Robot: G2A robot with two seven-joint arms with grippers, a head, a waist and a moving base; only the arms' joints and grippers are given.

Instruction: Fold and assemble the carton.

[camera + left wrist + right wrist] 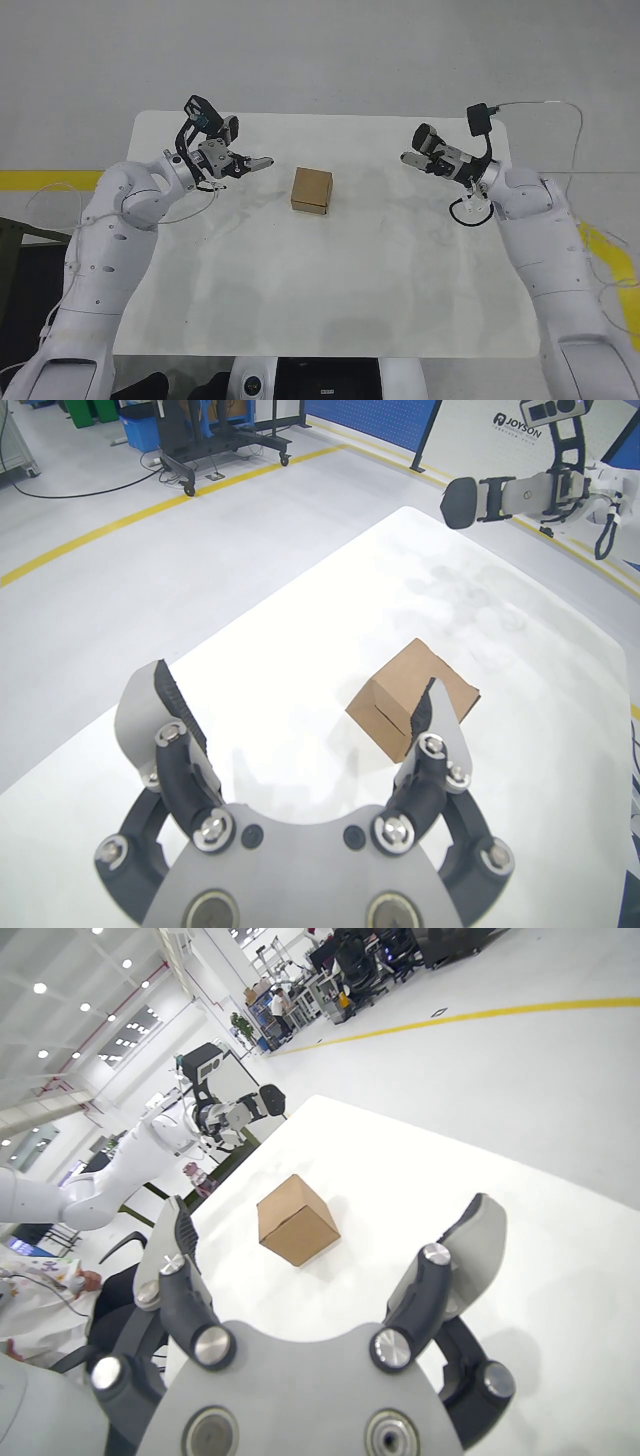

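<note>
Your carton sits at the middle of the top view, a little above centre, flat on the white surface and touching neither arm. It looks closed on every face you can see. In the left wrist view one side wall carries a thin dark slit, probably a tuck slot. It is close to a cube, so no long axis helps you choose an approach. Its edges run almost square to the frame, turned only slightly.

The left claw is to the carton's left and a touch higher in the frame, fingers spread wide and holding nothing, tips pointing right at the box. The right claw mirrors it from the right side, also spread apart and empty, pointing left.

What matters for the next move is the gap. The left claw is near the carton's left wall, while the right claw is well apart from the right wall. If a flap needs pressing or the box needs steadying, I judge your left arm has the shorter, straighter line, moving rightward and slightly down the frame.
</note>
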